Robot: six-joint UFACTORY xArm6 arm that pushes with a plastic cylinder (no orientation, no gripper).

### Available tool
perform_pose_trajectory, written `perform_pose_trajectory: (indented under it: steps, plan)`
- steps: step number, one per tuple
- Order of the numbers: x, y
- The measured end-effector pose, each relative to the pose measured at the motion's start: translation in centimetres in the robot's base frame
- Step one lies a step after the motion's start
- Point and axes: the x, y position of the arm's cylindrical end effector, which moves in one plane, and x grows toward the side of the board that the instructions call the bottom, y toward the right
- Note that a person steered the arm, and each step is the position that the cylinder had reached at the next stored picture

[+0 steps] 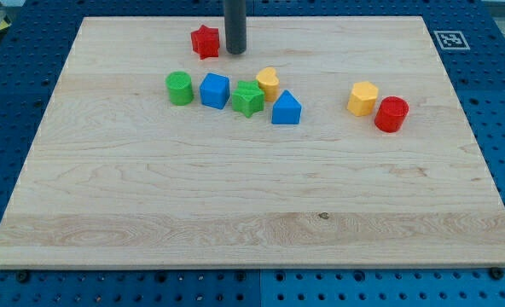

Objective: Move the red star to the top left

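The red star (205,41) lies near the view's top, a little left of centre, on the wooden board (252,222). My tip (235,52) stands just to the right of the red star, close beside it; I cannot tell whether it touches. The rod comes down from the view's top edge.
Below the star is a row: a green cylinder (179,88), a blue cube (215,90), a green star (247,99), a yellow heart (268,83) and a blue triangular block (286,108). At the right lie a yellow hexagonal block (363,98) and a red cylinder (391,114).
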Motion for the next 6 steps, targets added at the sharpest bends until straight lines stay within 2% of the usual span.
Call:
perform_pose_trajectory:
  steps: [2,4,6]
  plan:
    - [-0.8,-8.0]
    - [-1.3,-8.5]
    - [-1.3,-13.0]
